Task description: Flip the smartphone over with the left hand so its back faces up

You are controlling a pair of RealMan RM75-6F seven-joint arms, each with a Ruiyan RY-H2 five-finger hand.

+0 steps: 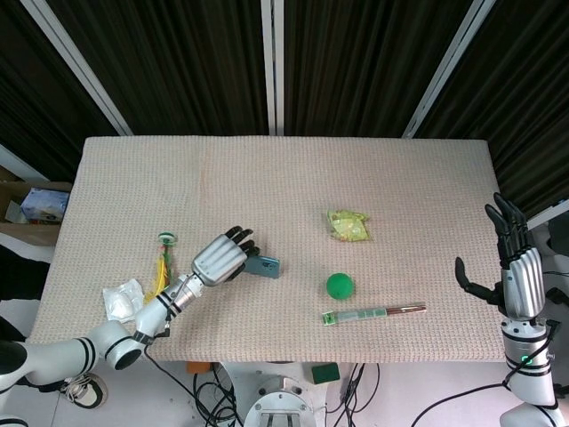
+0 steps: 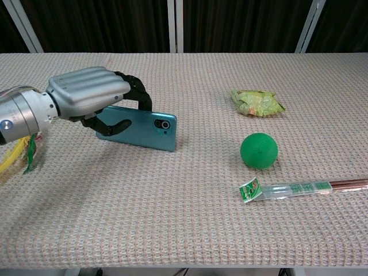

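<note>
The smartphone (image 2: 146,131) (image 1: 267,265) is teal-backed, standing on its long edge on the woven mat, its camera end to the right and its back facing the chest camera. My left hand (image 2: 92,99) (image 1: 222,256) grips it from above, fingers curled over its top edge and thumb against its back. My right hand (image 1: 516,267) is held upright with fingers spread at the table's right edge, holding nothing; the chest view does not show it.
A green ball (image 2: 259,150) lies right of the phone, a crumpled yellow-green packet (image 2: 257,103) behind it, and wrapped chopsticks (image 2: 299,187) in front. Yellow-green strands (image 2: 20,154) and a white packet (image 1: 120,301) lie by my left forearm.
</note>
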